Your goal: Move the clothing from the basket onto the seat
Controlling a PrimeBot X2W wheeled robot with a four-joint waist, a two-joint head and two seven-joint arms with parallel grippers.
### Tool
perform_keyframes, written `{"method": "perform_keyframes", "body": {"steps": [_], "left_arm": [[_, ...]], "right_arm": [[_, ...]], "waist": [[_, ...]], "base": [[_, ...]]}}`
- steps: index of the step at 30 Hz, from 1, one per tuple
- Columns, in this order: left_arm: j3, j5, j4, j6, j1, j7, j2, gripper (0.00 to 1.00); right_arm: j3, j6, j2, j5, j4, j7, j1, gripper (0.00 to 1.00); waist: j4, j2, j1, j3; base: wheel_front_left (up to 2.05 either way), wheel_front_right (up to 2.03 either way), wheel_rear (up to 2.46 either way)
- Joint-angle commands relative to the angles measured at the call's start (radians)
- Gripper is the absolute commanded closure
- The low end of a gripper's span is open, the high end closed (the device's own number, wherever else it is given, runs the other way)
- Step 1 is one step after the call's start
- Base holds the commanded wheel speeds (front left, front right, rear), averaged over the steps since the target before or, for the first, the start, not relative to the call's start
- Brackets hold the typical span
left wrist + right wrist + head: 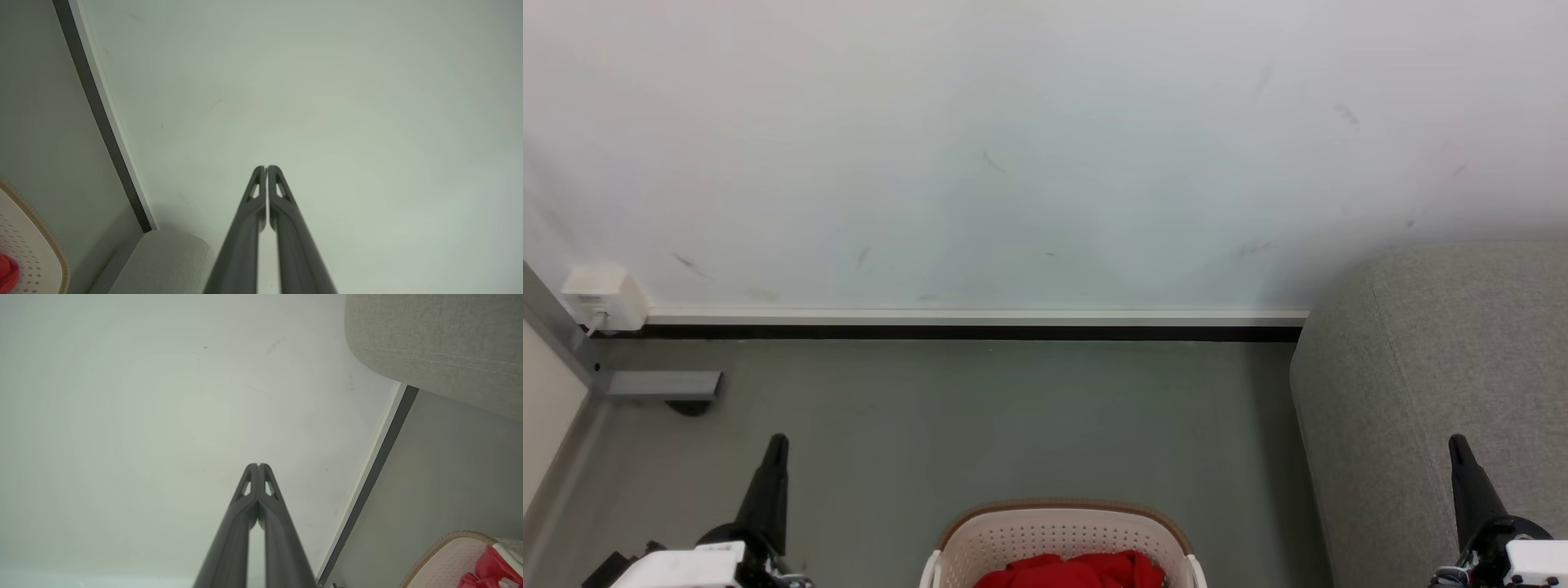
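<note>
Left end effector (778, 443) and right end effector (1456, 443) pressed together, clothing (1070, 570) in basket (1062, 531) between them

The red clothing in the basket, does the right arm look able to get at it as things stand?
Probably yes. The basket is open-topped, the clothing heaped inside, and nothing covers it. The right tool is shut and points at the wall, so it must first open and swing down.

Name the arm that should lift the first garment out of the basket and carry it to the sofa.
Right, probably. The basket sits midway between the left gripper and right gripper, both shut, so the clothing is equally near; but the seat lies beside the right one.
</note>
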Motion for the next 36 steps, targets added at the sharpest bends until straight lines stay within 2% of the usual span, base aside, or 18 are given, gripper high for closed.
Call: {"method": "perform_keyframes", "body": {"steps": [1, 36], "left_arm": [[0.002, -0.015, -0.004, -0.007, -0.007, 0.003, 0.007, 1.0], [0.002, -0.015, -0.004, -0.007, -0.007, 0.003, 0.007, 1.0]], "right_arm": [[-0.004, -0.002, -0.007, 0.002, -0.005, 0.002, -0.014, 1.0], [-0.004, -0.002, -0.007, 0.002, -0.005, 0.002, -0.014, 1.0]], "waist": [[0.0, -0.0001, 0.0, 0.0], [0.0, -0.0001, 0.0, 0.0]], "base": [[0.0, 0.0, 0.0], [0.0, 0.0, 0.0]]}}
